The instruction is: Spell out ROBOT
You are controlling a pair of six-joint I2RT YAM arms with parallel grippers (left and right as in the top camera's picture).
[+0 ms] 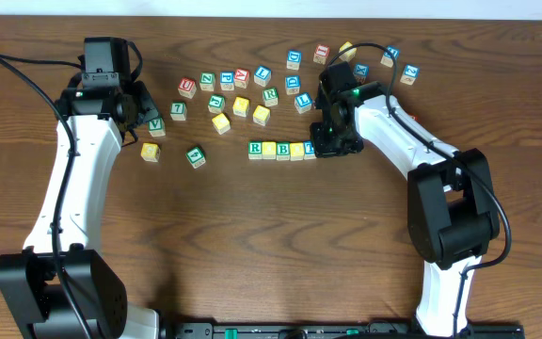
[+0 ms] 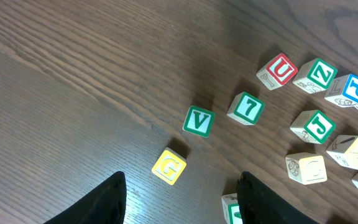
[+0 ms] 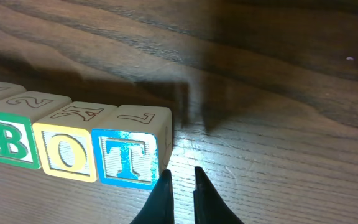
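ROBOT row point(image 1: 282, 150) lies on the counter point(image 1: 252, 245) a little right of the middle, five cubes side by side in a straight line. From where I stand it reads left to right: green R cube point(image 1: 255, 149), a yellow O cube point(image 1: 269, 149), green B cube point(image 1: 283, 150), the second yellow O point(image 1: 296, 150), and the blue T cube point(image 1: 309, 149) at the right end, half tucked under the right arm in the overhead view. Up close from the right wrist, the B point(image 3: 8, 142), O point(image 3: 67, 152) and T point(image 3: 127, 158) sit flush against one another, letters facing up.

Right fingers point(image 3: 165, 196) are drawn in narrow, with only a slit between them and nothing in it. Their tips are down near the counter, just beside the lower right corner of the T cube; I cannot tell whether they touch it.

Left fingers point(image 2: 104, 202) are over on the far left side of the counter, well apart from the row. They stand apart with a clear gap, and they hold nothing. Below them lie a yellow G cube point(image 2: 169, 167), a green V cube point(image 2: 198, 121) and a green 7 cube point(image 2: 247, 107), each on its own. Another green cube point(image 2: 230, 210) shows at the bottom edge near the inner side of one finger.

Further back, a loose scatter of spare cubes point(image 1: 252, 85) spreads across the counter, among them a red U cube point(image 2: 280, 70) and a green Z cube point(image 2: 319, 74).
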